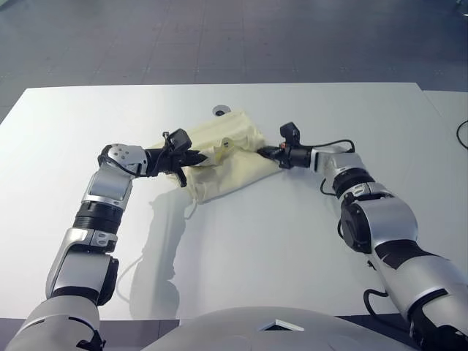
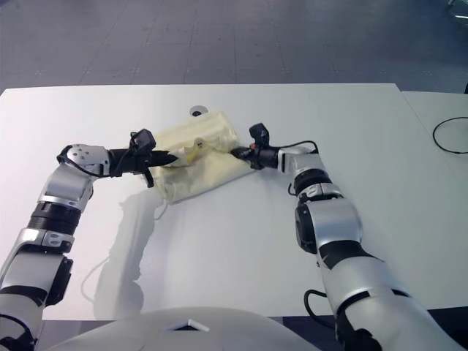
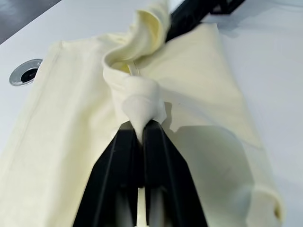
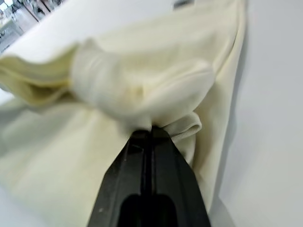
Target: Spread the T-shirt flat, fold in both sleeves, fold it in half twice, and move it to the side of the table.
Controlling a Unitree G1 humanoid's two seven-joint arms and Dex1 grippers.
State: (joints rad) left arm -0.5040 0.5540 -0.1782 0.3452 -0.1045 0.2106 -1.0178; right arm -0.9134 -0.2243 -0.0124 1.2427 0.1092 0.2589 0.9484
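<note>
Pale yellow cloth, one T-shirt (image 1: 227,164), is seen lying bunched on the single white table (image 1: 292,241). It sits close to the far edge and about midway between the left and right edges. It has not been spread flat: it is gathered into a rough, creased packet, and a raised ridge of fabric runs across it between the two grippers.

The left gripper (image 1: 199,157) is brought in from the left-edge side. Its two black fingers are pressed together on a tuft of the cloth, which is squeezed out past the tips (this is shown closely in the left wrist view, where the pinched tuft stands up just ahead of the gripper (image 3: 139,130)). The right gripper (image 1: 262,152) is placed at the shirt's opposite side, toward the right edge. Its two fingers are likewise clamped on a rolled fold of the fabric, and no gap can be made out between them in the right wrist view (image 4: 151,135). The shirt is thus held at two points, one per gripper, while the rest of it is left resting on the table.

One small round grommet (image 1: 220,111) is set into the table just beside the shirt's far corner. One black cable loop (image 2: 446,135) is seen on a separate white surface beyond the right edge.
</note>
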